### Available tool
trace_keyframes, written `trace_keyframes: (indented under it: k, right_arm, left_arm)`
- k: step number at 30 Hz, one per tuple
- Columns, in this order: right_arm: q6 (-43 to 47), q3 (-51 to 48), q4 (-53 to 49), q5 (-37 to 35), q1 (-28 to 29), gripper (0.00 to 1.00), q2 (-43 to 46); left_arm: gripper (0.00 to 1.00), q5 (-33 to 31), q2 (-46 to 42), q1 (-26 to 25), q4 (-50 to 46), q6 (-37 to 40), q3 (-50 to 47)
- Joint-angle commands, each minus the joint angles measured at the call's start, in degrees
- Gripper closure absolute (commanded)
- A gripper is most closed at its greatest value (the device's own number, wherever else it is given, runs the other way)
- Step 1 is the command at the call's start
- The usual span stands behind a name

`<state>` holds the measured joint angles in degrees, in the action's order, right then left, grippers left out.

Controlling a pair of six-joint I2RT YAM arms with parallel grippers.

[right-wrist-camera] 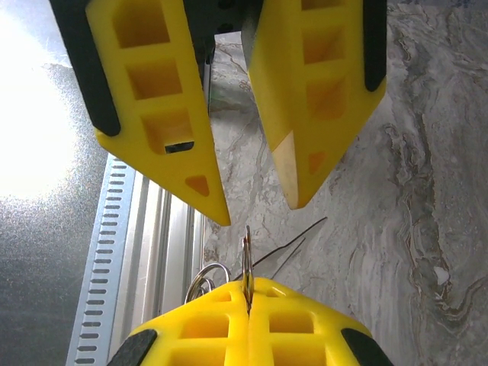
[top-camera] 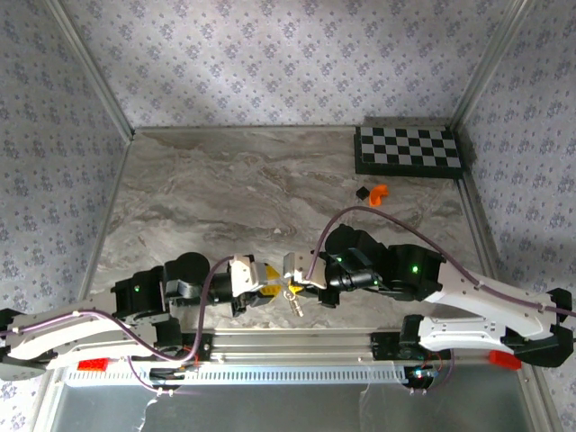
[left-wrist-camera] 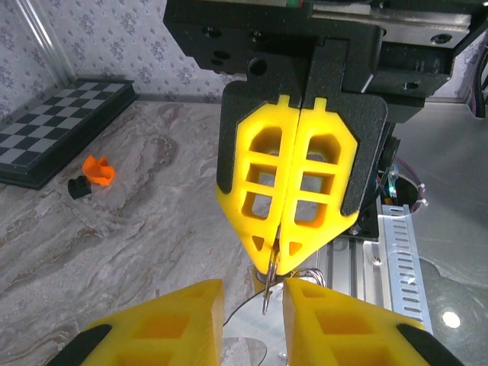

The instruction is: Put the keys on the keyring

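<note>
My right gripper (top-camera: 290, 277) is shut on the keyring (right-wrist-camera: 247, 259), a thin silver loop seen edge-on and sticking out past its yellow fingertips. The same keyring (left-wrist-camera: 268, 278) pokes down from the right gripper (left-wrist-camera: 276, 252) into the gap of my left gripper (left-wrist-camera: 253, 297), which is open and not touching it. In the right wrist view the left gripper (right-wrist-camera: 259, 210) hangs open just above the ring. Small silvery rings (right-wrist-camera: 202, 278) dangle beside the loop. A silvery cluster (top-camera: 295, 306) hangs under the grippers; I cannot tell single keys apart.
A chessboard (top-camera: 409, 150) lies at the back right, with an orange piece (top-camera: 378, 192) and a black piece (top-camera: 363, 192) in front of it. The aluminium rail (top-camera: 297, 342) runs along the near edge, right below both grippers.
</note>
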<state>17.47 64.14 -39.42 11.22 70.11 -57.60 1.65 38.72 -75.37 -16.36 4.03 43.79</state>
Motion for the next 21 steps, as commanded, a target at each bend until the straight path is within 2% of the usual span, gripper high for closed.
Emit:
trace_keyframes:
  k: [1,7,16,21]
  right_arm:
    - [0.64,2.23,0.21,0.81,-0.28,1.00,-0.19]
    - [0.37,1.87,2.00,2.76,-0.33,1.00,-0.40]
    - [0.11,1.25,3.03,4.31,-0.23,1.00,-0.23]
    - [-0.07,1.01,3.69,4.38,-0.15,1.00,-0.51]
  left_arm:
    - [0.74,-0.03,0.39,0.02,3.23,0.91,-0.70]
    - [0.74,-0.82,0.68,0.08,2.74,0.96,-1.03]
    - [0.81,-1.23,0.57,0.01,3.33,0.81,-1.94]
    - [0.90,-0.59,0.55,0.07,3.97,1.22,-2.11]
